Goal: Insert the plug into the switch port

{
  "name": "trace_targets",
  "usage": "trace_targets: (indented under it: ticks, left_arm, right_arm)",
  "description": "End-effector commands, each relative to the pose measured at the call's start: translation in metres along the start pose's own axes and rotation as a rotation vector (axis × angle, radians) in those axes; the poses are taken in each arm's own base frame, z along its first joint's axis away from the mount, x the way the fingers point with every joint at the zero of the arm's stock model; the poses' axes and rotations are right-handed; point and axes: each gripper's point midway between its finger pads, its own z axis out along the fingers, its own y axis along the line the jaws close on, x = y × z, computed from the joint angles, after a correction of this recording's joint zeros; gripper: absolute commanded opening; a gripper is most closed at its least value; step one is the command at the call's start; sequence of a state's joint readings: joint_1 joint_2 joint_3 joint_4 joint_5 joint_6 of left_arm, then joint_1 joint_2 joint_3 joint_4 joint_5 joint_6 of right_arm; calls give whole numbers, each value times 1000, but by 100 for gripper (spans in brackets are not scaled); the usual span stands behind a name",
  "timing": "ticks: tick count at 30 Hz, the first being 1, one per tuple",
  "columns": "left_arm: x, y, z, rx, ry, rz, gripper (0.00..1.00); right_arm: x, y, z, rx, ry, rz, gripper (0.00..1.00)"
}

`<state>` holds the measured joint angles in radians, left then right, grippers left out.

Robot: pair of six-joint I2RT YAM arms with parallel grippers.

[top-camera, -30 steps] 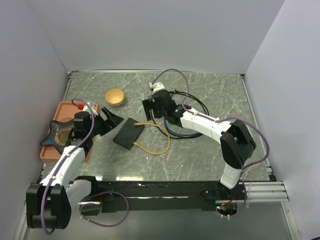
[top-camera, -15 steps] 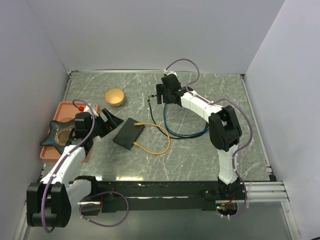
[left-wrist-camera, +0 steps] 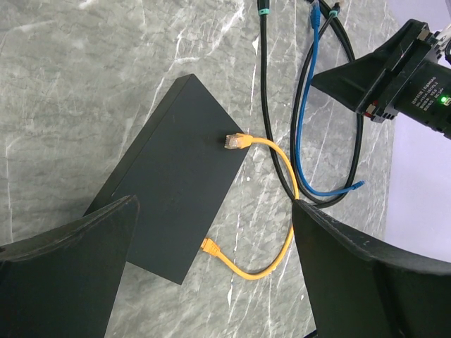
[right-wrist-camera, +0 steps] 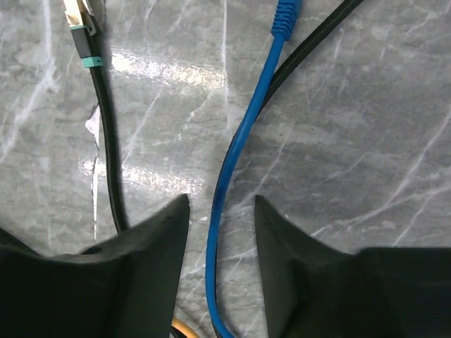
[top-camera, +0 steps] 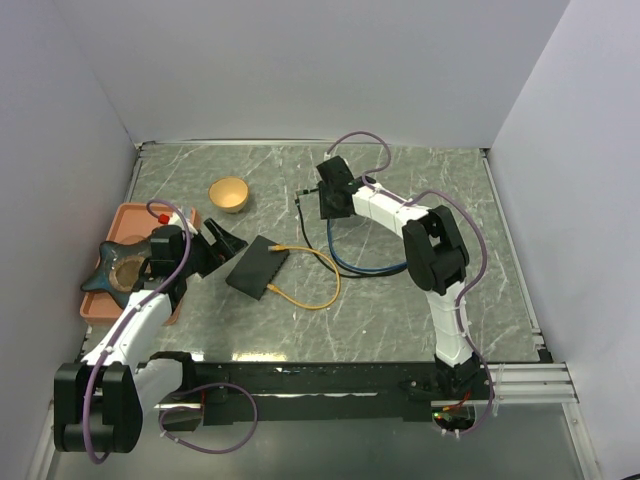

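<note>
Over the blue cable [right-wrist-camera: 246, 121], with my right gripper [right-wrist-camera: 220, 204] spread astride it, I'd slide toward its plug [right-wrist-camera: 285, 10] before pinching.

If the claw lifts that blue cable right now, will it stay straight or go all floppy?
Probably floppy: the blue cable lies in a loose curve, so its ends would likely droop. It looks thin, so likely light. Its smooth jacket might slip from the right claw unless pinched firmly.
</note>
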<state>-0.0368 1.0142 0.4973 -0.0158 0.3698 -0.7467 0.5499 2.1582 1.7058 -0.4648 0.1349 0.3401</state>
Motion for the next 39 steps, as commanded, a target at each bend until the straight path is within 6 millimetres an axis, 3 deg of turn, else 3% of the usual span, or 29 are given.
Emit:
trace_targets:
  ticks: [1, 10, 12, 13, 14, 20, 22, 29, 33, 35, 39]
  left_arm:
    - [-7, -8, -1, 31, -25, 4, 96]
    - [-6, -7, -1, 26, -18, 9, 96]
    - [-6, -7, -1, 26, -18, 10, 96]
    - [-5, -7, -1, 27, -16, 10, 96]
    - [-6, -7, -1, 28, -17, 10, 96]
    - [-5, -6, -1, 26, -15, 11, 96]
    - [-5, -7, 0, 31, -14, 12, 96]
    - [-3, -6, 1, 35, -9, 11, 96]
    - [-2, -8, 2, 50, -3, 9, 96]
    - [-1, -8, 2, 53, 0, 9, 96]
    - [0, -9, 2, 64, 7, 8, 96]
  right_arm:
    - [-9, 3, 4, -34, -17, 39, 33]
    - [0, 4, 19, -52, 26, 59, 33]
    - [0, 3, 21, -55, 29, 62, 24]
    - [1, 3, 21, -57, 32, 64, 8]
    - [0, 2, 20, -55, 28, 64, 0]
    - [-8, 0, 3, -55, 2, 56, 0]
    - [-13, 0, -8, -63, -14, 46, 6]
    - [-20, 2, -54, -125, -61, 4, 6]
    - [0, -2, -70, -140, -48, -45, 8]
    - [6, 5, -83, -190, -44, -68, 10]
    - [43, 14, -93, -230, 10, -168, 16]
